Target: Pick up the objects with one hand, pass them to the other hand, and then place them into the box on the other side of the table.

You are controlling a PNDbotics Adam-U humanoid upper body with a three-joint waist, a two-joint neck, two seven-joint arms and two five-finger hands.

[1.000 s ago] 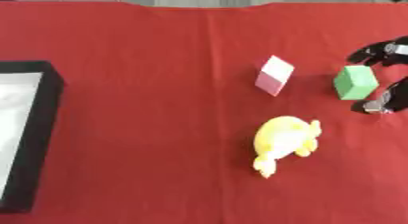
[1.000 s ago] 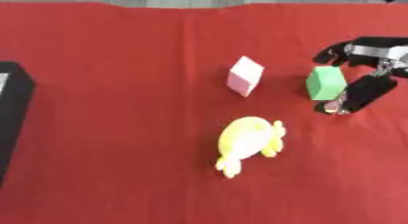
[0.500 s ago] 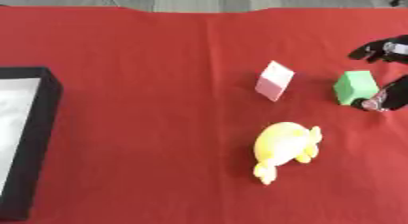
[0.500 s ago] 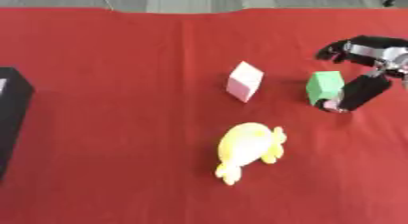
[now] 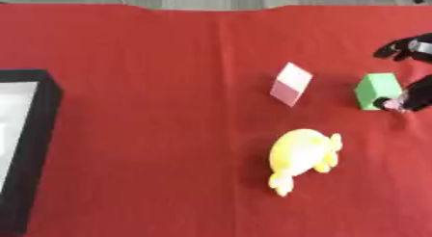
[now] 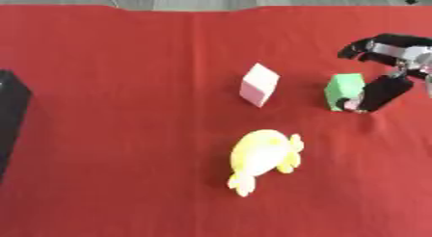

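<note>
A green cube [image 6: 344, 90] stands on the red cloth at the right. My right hand [image 6: 398, 50] comes in from the right edge and is open around the cube: its thumb [image 6: 380, 91] touches the cube's right side low down, and its fingers [image 6: 363, 47] hang spread above and behind the cube, apart from it. A pink and white block [image 6: 258, 84] stands tilted left of the cube. A yellow plush toy [image 6: 263, 154] lies nearer the front. The black box [image 5: 30, 135] with a white floor sits at the left edge. My left hand shows in no view.
The red cloth [image 5: 152, 86] covers the table up to a grey strip at the far edge. Between the box and the three objects lies a wide stretch of bare cloth.
The whole picture has shifted a little, so the camera moved. The right hand, still open, has shifted so that its thumb rests against the green cube's side; the cube, block and toy have stayed in place.
</note>
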